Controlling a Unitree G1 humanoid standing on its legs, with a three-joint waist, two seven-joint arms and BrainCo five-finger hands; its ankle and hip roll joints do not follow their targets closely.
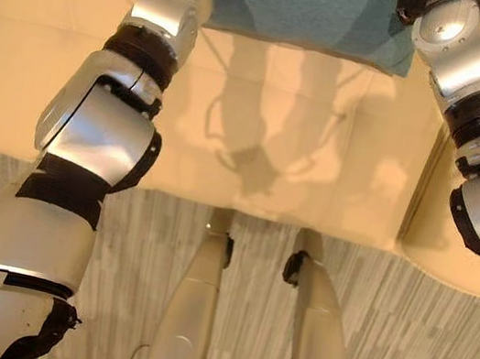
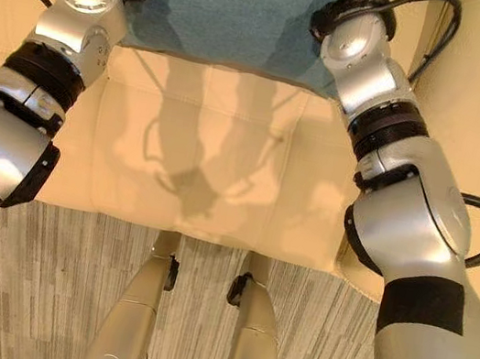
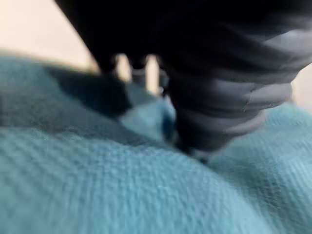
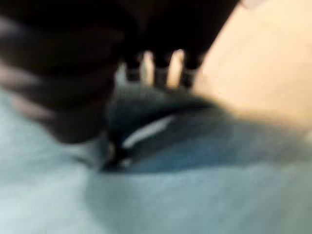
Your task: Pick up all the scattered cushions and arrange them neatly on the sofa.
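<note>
Left eye view: a teal cushion [image 1: 307, 10] lies on the cream sofa [image 1: 300, 153], at the far edge of the seat toward the backrest. Both arms reach out over the seat, one to each end of the cushion. It sits across the robot's front, so each hand meets one of its sides.

Left wrist view, very close: the left hand [image 3: 139, 68] is against the teal fabric, w/ the dark ribbed cover pressed into it and fingers [image 3: 139, 73] reaching over the far side of a fold. Whether they're clenched on cloth or not — can't tell.

Right wrist view: the right hand [image 4: 161, 66] sits the same way on the cushion's right end, w/ fingertips [image 4: 161, 73] past a raised ridge of fabric and cream sofa beyond. Grip state also can't be told.

Judgement: cushion is between the two hands, approx. equally near each, and already on the sofa. Next move probably is both hands letting go of the cushion. Grey striped floor [image 2: 64, 279] lies at the near side.
</note>
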